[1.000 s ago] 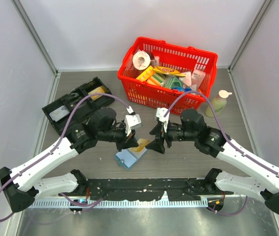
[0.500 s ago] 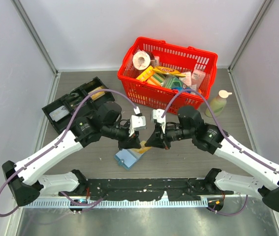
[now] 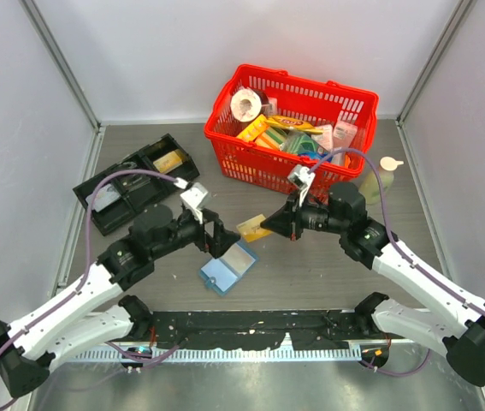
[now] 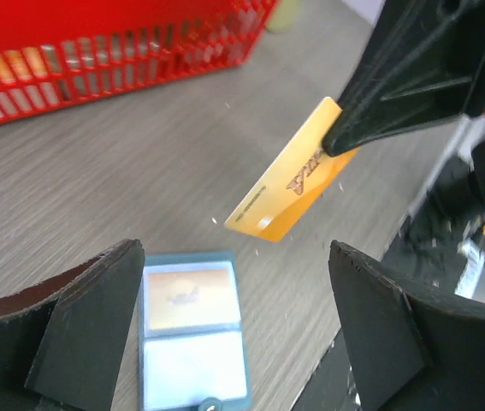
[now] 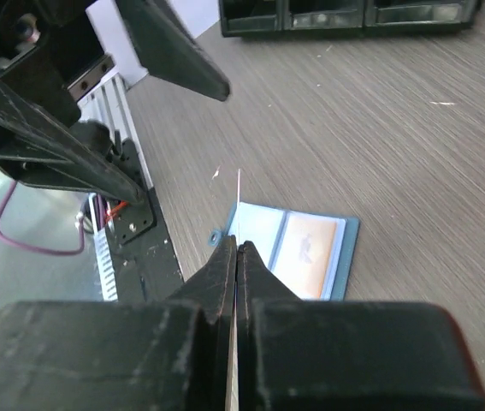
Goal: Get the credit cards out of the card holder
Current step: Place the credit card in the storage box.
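Observation:
The blue card holder (image 3: 227, 267) lies open and flat on the table. A tan credit card (image 4: 189, 295) shows through one clear pocket; the other pocket looks pale. My right gripper (image 3: 274, 224) is shut on an orange credit card (image 3: 253, 229), holding it by one corner in the air above and to the right of the holder. In the right wrist view this card (image 5: 239, 201) is edge-on between the shut jaws (image 5: 237, 250), with the holder (image 5: 298, 248) below. My left gripper (image 3: 216, 235) hovers open and empty high above the holder (image 4: 192, 338), apart from the orange card (image 4: 293, 175).
A red basket (image 3: 289, 128) full of goods stands at the back. A black compartmented tray (image 3: 135, 181) sits at the back left, and a pale bottle (image 3: 379, 178) to the right of the basket. A black rail (image 3: 251, 330) runs along the near edge.
My left gripper let go of the orange card, opened and moved a little toward the basket. My right gripper shut on that card and carried it a little toward the basket, away from the holder.

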